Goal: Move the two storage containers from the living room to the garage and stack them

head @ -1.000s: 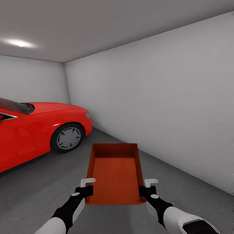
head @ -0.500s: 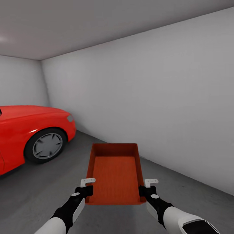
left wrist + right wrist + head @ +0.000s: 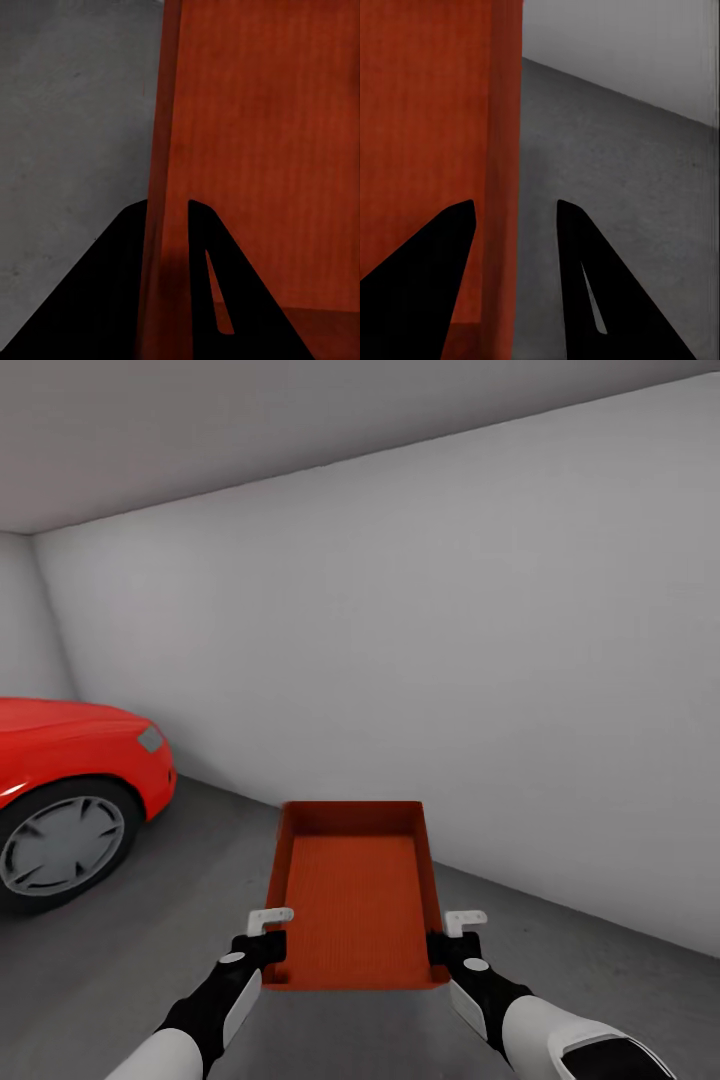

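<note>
One orange-red storage container (image 3: 355, 895) hangs level in front of me above the garage's dark grey floor (image 3: 110, 970), its open top showing a ribbed bottom. My left gripper (image 3: 268, 945) is shut on its left wall near the near corner, and my right gripper (image 3: 447, 945) is shut on its right wall. In the left wrist view the black fingers (image 3: 112, 285) straddle the container wall (image 3: 255, 150). The right wrist view shows the right gripper (image 3: 514, 204) astride the container's rim (image 3: 502, 112), with floor beyond.
A red car (image 3: 60, 780) stands at the left, its front wheel (image 3: 60, 845) near the picture's edge. A plain white wall (image 3: 450, 660) runs across ahead and to the right, meeting the floor just beyond the container.
The whole view has swung to the right: the car has slid toward the left edge and the ceiling light has left the picture. The container stays held the same way in both grippers.
</note>
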You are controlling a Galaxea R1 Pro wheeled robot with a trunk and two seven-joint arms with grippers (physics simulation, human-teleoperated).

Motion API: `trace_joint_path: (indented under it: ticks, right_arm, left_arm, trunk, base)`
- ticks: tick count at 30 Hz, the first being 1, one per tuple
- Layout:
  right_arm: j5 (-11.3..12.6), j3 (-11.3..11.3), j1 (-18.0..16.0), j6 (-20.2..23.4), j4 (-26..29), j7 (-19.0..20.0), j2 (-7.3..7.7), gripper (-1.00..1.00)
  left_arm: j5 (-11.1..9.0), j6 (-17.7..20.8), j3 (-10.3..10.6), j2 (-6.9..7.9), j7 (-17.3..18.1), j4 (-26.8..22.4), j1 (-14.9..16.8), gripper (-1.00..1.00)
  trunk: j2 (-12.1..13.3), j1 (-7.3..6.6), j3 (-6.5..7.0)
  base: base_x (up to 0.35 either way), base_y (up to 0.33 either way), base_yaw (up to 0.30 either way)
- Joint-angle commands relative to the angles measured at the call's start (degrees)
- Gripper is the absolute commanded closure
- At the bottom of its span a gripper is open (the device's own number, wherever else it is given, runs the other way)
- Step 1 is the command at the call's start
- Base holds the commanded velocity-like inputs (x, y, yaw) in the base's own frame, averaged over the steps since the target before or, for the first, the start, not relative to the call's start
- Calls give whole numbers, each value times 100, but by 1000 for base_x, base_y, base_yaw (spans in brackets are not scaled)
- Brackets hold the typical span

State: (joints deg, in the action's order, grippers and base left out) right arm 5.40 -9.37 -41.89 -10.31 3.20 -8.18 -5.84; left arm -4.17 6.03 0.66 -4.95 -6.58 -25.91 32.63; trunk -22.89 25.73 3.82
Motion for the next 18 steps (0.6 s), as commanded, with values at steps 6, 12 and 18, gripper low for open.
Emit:
trace_joint_path:
  ticks: [6, 12, 18]
  right_arm:
    - [14, 181, -3, -102, 12, 5, -25, 100]
    - [14, 181, -3, -102, 14, 5, -22, 100]
    - [14, 181, -3, -102, 14, 5, -22, 100]
  left_arm:
    - [-190, 33, -115, -6, -45, -9, -3, 100]
    - [-188, 31, -109, -6, -45, -11, -3, 100]
    - [-181, 30, -109, -6, -45, -11, -3, 100]
  trunk:
    - [-3, 5, -2]
    - [-3, 5, -2]
    - [-3, 5, -2]
  base:
    - [321, 0, -289]
    - [321, 0, -289]
    - [321, 0, -289]
